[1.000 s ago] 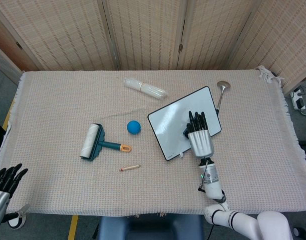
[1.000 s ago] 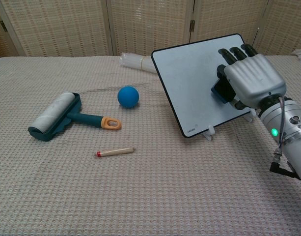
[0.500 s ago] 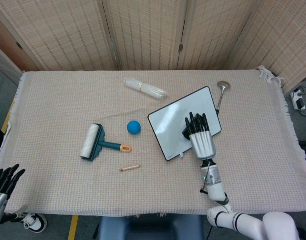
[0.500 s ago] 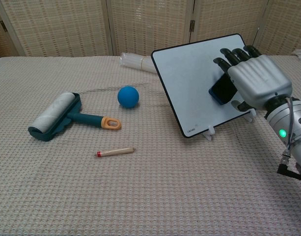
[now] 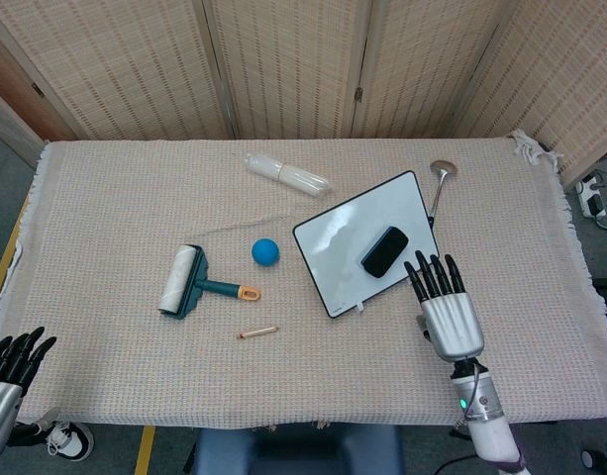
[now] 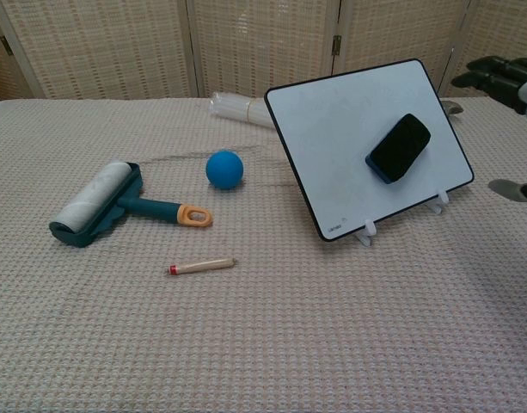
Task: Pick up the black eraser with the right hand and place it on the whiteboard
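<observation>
From the head view, the black eraser (image 5: pixel 383 251) lies on the whiteboard (image 5: pixel 333 242), toward its right half, and nothing is touching it. My right hand (image 5: pixel 446 308) sits just near and right of the board, empty, fingers straight and a little apart. My left hand (image 5: pixel 8 366) hangs at the near left corner of the table (image 5: pixel 105 386), holding nothing, fingers apart. I judge the eraser to be light and stiff, a small rounded block with a smooth, perhaps slippery shell; if I had to take it again I would pinch it across its short width at the middle. Half a second ago my right hand lay over the eraser on the board; it has now drawn back toward me and the eraser stays where I left it.

From the chest view, the board (image 6: pixel 332 129) stands tilted on its small feet, and the eraser (image 6: pixel 400 147) rests on the sloped face without sliding, so I judge the placing done. Only the fingertips (image 6: pixel 495 70) of my right hand show at the right edge, clear of the board, where before the hand covered the eraser.
</observation>
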